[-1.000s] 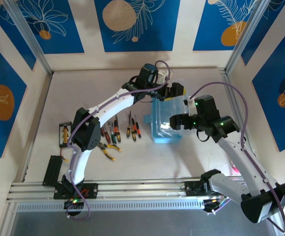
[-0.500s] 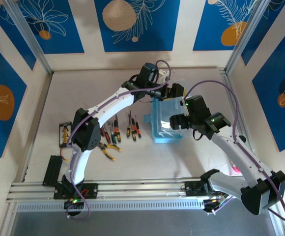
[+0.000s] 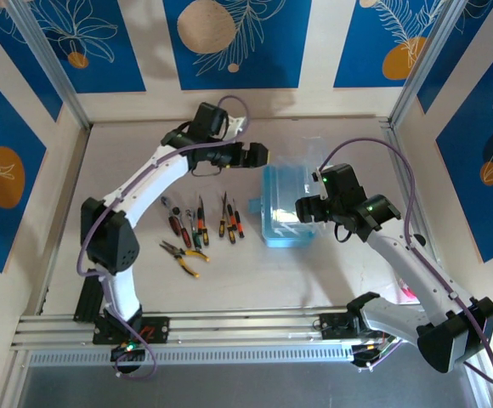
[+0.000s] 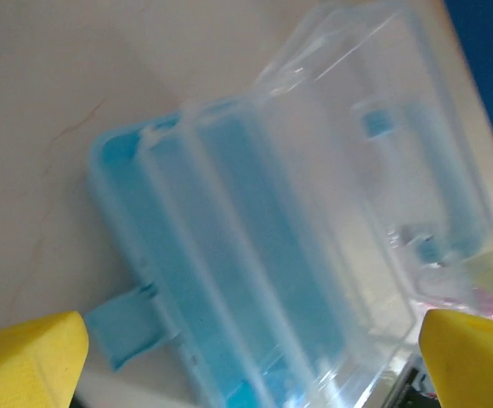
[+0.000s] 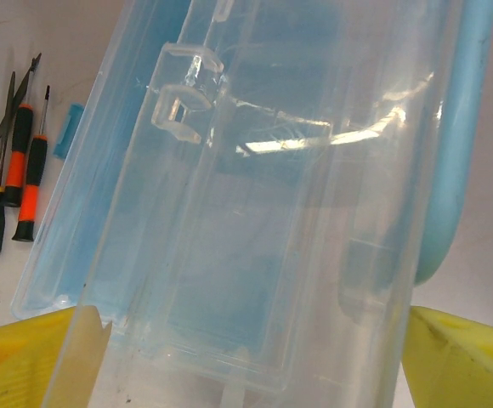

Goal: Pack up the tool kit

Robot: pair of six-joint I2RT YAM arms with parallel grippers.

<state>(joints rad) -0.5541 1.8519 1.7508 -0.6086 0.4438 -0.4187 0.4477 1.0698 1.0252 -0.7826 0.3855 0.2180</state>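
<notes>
The light-blue tool kit case (image 3: 282, 223) lies right of the table's middle, its clear lid (image 5: 255, 212) raised. My right gripper (image 3: 308, 209) reaches over the case's right side. Its yellow fingers (image 5: 463, 357) stand wide on either edge of the lid and touch it. My left gripper (image 3: 253, 155) hovers open behind and left of the case, nothing between its fingers (image 4: 25, 361); the case (image 4: 229, 255) lies beyond them. Screwdrivers (image 3: 202, 223) with red, orange and yellow-black handles lie in a row left of the case, pliers (image 3: 184, 252) in front of them. The screwdrivers (image 5: 17, 170) also appear in the right wrist view.
Two black blocks (image 3: 110, 231) (image 3: 90, 292) sit near the left edge. An aluminium rail (image 3: 229, 327) runs along the front by the arm bases. Metal posts and patterned walls close in the table. Something pink (image 3: 405, 294) lies under the right arm.
My left arm has swung left, away from the case's back edge. The right gripper has slid slightly left and narrowed onto the lid.
</notes>
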